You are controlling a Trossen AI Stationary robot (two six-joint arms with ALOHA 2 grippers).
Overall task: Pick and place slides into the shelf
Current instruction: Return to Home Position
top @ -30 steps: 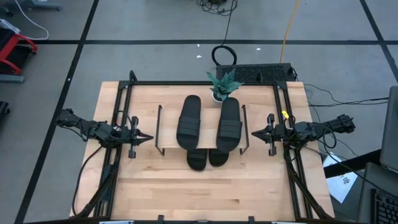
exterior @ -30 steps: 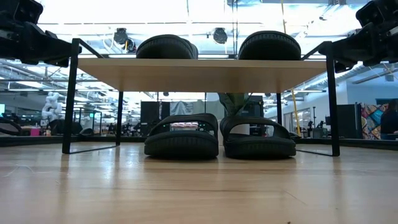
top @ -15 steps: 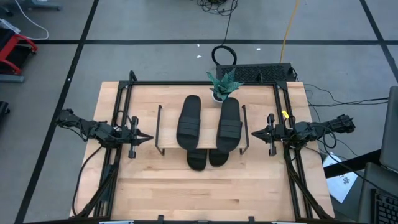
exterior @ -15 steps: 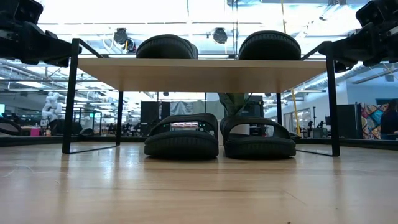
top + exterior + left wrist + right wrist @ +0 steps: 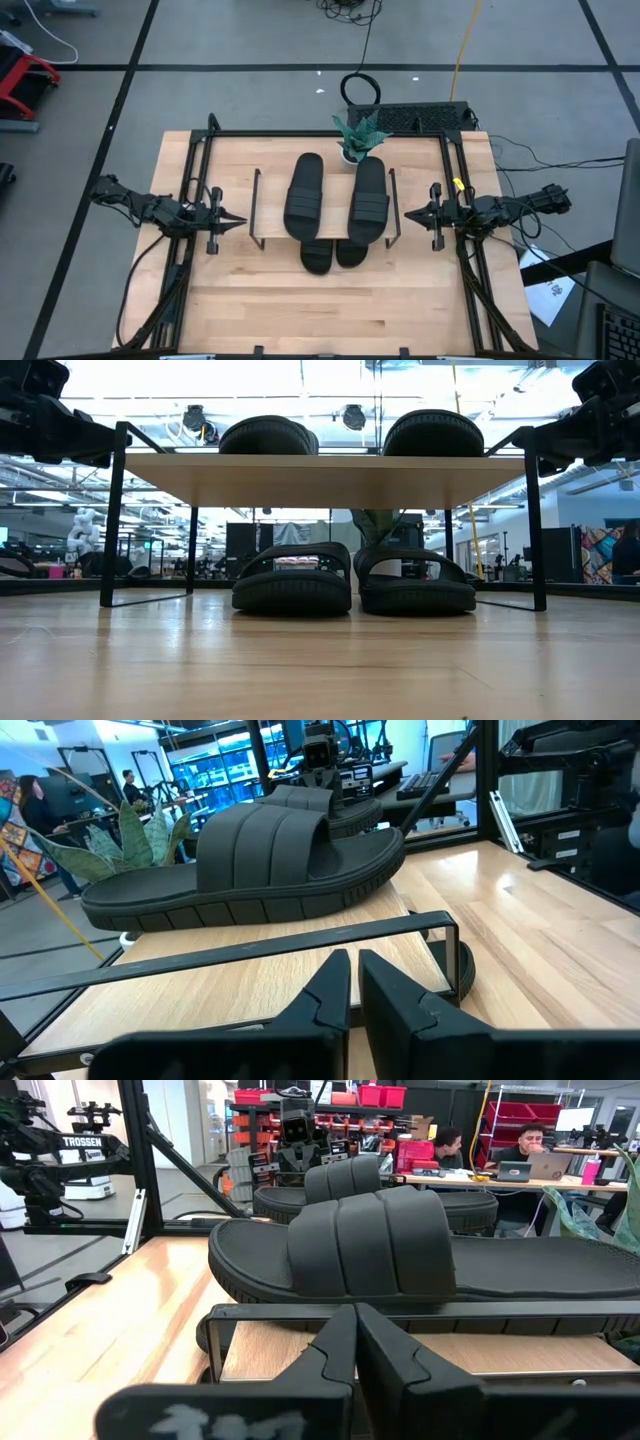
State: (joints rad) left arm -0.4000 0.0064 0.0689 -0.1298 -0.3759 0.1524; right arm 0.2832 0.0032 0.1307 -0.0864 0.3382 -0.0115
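The slides [image 5: 304,195] all sit at the shelf [image 5: 330,465], which stands in the middle of the high view. Two lie side by side on its top board. The other two [image 5: 292,582] stand under it on the table [image 5: 320,310], with their ends poking out past the board's lower edge in the high view. In the low view the bottom two sit close together, centred between the wire legs. I take it they were set lengthwise and parallel so that each level holds a pair without fouling the frame.

The left gripper [image 5: 232,222] hangs at the left middle of the high view and the right gripper [image 5: 410,214] at the right middle. Each is just outside the shelf's wire end and points in at it. Both wrist views show the fingers pressed together with only a thin slit between them, pinching nothing. That suits arms with no load left to carry. I judge the placing finished and the arms parked clear of the rack. A small plant [image 5: 358,138] stands just above the shelf in the high view, close to the right-hand upper slide.
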